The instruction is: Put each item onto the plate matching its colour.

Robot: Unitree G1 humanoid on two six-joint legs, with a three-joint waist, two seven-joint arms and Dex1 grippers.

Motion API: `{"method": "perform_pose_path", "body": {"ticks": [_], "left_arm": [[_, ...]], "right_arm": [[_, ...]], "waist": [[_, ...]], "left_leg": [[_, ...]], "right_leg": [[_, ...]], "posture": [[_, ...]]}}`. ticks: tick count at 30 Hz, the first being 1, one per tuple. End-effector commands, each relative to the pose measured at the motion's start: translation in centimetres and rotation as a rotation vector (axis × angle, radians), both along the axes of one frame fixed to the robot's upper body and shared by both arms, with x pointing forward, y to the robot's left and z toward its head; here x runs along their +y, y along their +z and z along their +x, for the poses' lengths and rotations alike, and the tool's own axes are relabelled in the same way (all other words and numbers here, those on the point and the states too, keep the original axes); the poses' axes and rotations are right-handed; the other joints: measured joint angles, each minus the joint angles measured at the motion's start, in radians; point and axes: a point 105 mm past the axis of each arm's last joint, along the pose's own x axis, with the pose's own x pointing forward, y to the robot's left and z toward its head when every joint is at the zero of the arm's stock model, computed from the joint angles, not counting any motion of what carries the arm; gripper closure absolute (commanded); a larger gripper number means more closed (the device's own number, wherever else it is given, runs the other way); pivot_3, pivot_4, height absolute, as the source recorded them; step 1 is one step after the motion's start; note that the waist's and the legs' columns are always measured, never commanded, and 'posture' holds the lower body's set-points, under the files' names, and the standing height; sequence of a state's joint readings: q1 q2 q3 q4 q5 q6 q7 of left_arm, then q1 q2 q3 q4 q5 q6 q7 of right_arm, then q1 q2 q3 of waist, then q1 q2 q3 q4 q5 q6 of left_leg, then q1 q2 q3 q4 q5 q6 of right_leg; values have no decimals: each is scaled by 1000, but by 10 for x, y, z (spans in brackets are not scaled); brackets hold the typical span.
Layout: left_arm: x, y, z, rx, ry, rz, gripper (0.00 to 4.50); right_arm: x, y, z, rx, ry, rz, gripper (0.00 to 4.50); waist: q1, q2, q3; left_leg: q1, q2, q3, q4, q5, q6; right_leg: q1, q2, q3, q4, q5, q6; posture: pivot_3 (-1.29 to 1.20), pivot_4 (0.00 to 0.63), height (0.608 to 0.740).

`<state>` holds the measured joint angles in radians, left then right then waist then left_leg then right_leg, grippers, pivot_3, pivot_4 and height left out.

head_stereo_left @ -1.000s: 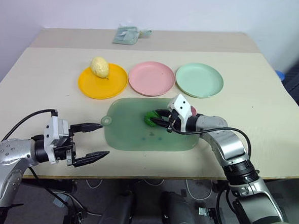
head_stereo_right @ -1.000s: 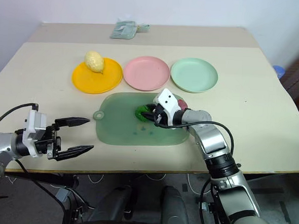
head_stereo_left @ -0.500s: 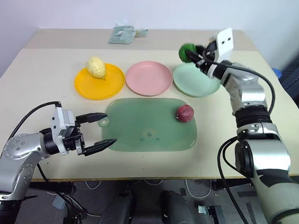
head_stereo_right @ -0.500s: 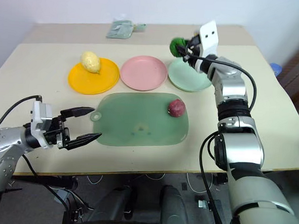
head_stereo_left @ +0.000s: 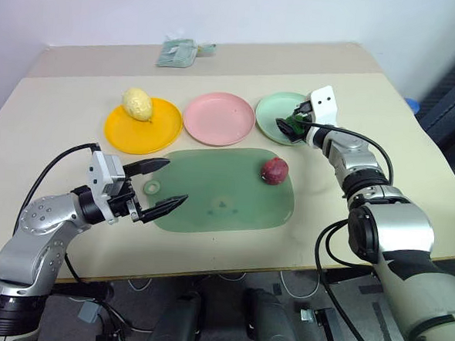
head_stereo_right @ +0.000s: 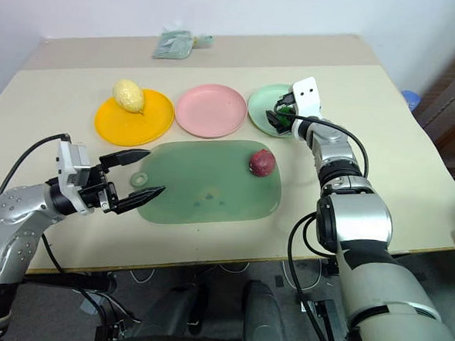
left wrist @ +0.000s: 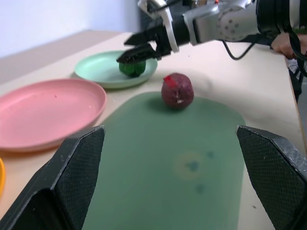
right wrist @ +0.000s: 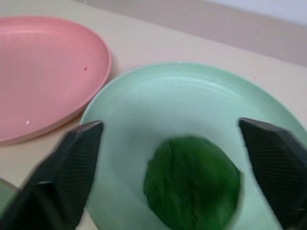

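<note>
Right tool (right wrist: 177, 143) spread around green ball (right wrist: 192, 184), on mint plate (right wrist: 144, 110)

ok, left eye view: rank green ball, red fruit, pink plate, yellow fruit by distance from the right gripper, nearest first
1. green ball: between the open fingers of the right gripper, on the mint plate.
2. red fruit: on the green mat, nearer the robot.
3. pink plate: middle of the row.
4. yellow fruit: on the yellow plate, far left.

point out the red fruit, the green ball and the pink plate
red fruit (head_stereo_left: 274, 171), left eye view, middle of its rounded body
green ball (right wrist: 192, 182), right wrist view, centre of its top
pink plate (head_stereo_left: 218, 119), left eye view, bare middle of the dish
</note>
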<state>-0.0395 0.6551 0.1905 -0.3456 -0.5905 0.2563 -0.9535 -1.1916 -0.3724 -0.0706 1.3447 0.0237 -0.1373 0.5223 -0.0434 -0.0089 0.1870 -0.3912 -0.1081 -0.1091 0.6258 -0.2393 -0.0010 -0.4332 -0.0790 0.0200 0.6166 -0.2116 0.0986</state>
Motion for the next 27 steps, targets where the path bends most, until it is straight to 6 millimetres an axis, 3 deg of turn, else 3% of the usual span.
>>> {"method": "perform_pose_path", "body": {"ticks": [1,5,9,17,22,27], "left_arm": [[-6,9,-3,-33,-24,-5,0],[-14,5,0,-19,-57,-6,0],[-16,4,3,-9,-76,-10,0],[-21,5,12,-2,-132,-22,0],[-20,4,13,-4,-146,-17,0],[-17,2,8,5,-152,-14,0]], "right_arm": [[-1,56,-1,-169,77,64,78],[-3,68,-18,-197,249,116,78],[2,61,-53,-144,417,146,78],[13,9,-129,125,512,176,78],[19,-18,-142,249,491,189,78],[24,-40,-136,298,460,180,78]], "waist": [[1,0,0],[5,0,0],[12,0,0],[30,1,0],[32,1,0],[32,1,0]], "left_leg": [[0,0,0,0,0,0],[0,0,0,1,-1,1],[0,0,-2,1,-1,2],[0,0,0,3,-1,2],[0,0,0,4,-1,2],[0,0,0,4,-1,2]], "right_leg": [[0,0,0,0,0,0],[1,0,0,0,0,0],[1,0,-1,0,0,0],[1,-1,0,2,0,0],[1,-1,0,2,0,0],[1,-1,0,2,0,0]], "posture": [[0,150,740],[0,150,740],[0,150,740],[0,150,740],[0,150,740],[0,150,740]]}}
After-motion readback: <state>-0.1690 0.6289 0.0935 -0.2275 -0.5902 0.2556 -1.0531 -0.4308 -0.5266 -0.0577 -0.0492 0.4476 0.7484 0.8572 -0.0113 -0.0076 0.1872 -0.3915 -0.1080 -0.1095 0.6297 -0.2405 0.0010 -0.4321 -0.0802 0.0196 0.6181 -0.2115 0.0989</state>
